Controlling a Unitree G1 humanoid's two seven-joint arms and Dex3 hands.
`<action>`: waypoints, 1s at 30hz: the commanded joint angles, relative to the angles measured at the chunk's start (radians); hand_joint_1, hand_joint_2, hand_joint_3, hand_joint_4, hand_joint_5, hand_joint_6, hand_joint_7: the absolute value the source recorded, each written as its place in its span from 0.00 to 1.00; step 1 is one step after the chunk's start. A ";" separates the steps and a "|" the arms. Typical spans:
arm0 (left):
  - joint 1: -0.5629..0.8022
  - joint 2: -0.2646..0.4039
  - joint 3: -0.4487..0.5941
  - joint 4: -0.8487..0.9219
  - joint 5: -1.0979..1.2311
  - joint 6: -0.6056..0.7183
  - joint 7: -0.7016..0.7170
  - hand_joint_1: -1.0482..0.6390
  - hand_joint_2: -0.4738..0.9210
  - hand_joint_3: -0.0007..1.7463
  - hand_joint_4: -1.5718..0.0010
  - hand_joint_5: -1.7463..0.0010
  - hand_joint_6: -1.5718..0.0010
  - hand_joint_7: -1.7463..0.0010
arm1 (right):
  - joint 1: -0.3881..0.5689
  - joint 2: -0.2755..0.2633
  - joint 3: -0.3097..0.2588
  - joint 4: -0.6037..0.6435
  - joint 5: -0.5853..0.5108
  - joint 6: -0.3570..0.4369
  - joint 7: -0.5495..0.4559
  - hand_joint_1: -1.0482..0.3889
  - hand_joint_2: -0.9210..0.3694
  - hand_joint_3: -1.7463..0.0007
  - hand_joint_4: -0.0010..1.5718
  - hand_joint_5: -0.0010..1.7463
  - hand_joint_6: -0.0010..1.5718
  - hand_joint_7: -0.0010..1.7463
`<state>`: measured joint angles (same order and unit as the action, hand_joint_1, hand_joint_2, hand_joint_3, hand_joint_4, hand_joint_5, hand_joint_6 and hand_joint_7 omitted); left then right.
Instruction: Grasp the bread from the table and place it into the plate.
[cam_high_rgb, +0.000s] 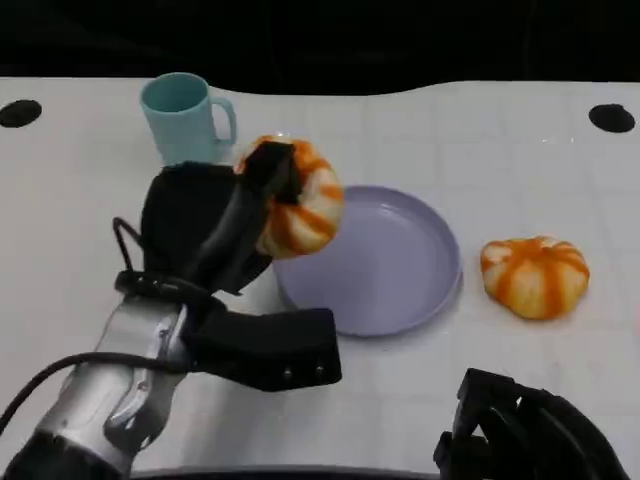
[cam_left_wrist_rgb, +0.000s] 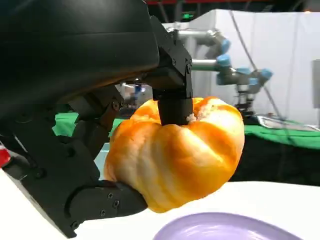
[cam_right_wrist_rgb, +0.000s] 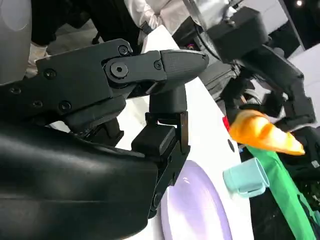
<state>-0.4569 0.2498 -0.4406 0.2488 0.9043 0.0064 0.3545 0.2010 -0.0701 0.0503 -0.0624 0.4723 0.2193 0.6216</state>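
Teal mug (cam_high_rgb: 184, 117): I see it upright at the far left of the white desk (cam_high_rgb: 80, 220), handle toward the plate.
Left hand (cam_high_rgb: 215, 230): my black fingers (cam_left_wrist_rgb: 172, 102) are clamped on a bread; in the wrist view one finger presses into its top and another cups it from below.
Held bread (cam_high_rgb: 305, 205): orange-and-white striped bun, lifted off the desk, hanging over the plate's left rim, just right of the mug.
Plate (cam_high_rgb: 400, 270): lavender, round, mid-desk; I see nothing lying in it.
Second bread (cam_high_rgb: 535, 277): same striped kind, resting on the desk just right of the plate, apart from it.
Right hand (cam_high_rgb: 525, 430): low at the near right edge of the desk, holding nothing; from its wrist view the fingers (cam_right_wrist_rgb: 165, 65) look closed.
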 joint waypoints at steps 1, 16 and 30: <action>-0.071 -0.033 -0.017 0.083 -0.019 -0.012 -0.039 0.47 0.61 0.61 0.39 0.00 0.56 0.01 | 0.002 -0.010 -0.009 0.000 0.008 -0.006 0.009 0.23 0.00 0.86 0.55 0.92 0.49 0.81; -0.265 -0.171 -0.089 0.449 -0.063 -0.083 -0.060 0.46 0.77 0.41 0.43 0.00 0.56 0.07 | 0.011 -0.002 -0.002 -0.008 0.004 -0.013 0.005 0.23 0.00 0.87 0.55 0.92 0.49 0.81; -0.345 -0.135 -0.147 0.457 -0.080 0.008 -0.458 0.24 1.00 0.13 0.66 0.89 0.75 1.00 | 0.017 0.006 0.016 -0.025 -0.005 -0.010 -0.016 0.23 0.00 0.86 0.55 0.92 0.49 0.81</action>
<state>-0.7640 0.0856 -0.5759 0.7321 0.8235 -0.0028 -0.0304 0.2104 -0.0600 0.0670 -0.0671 0.4677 0.2141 0.6124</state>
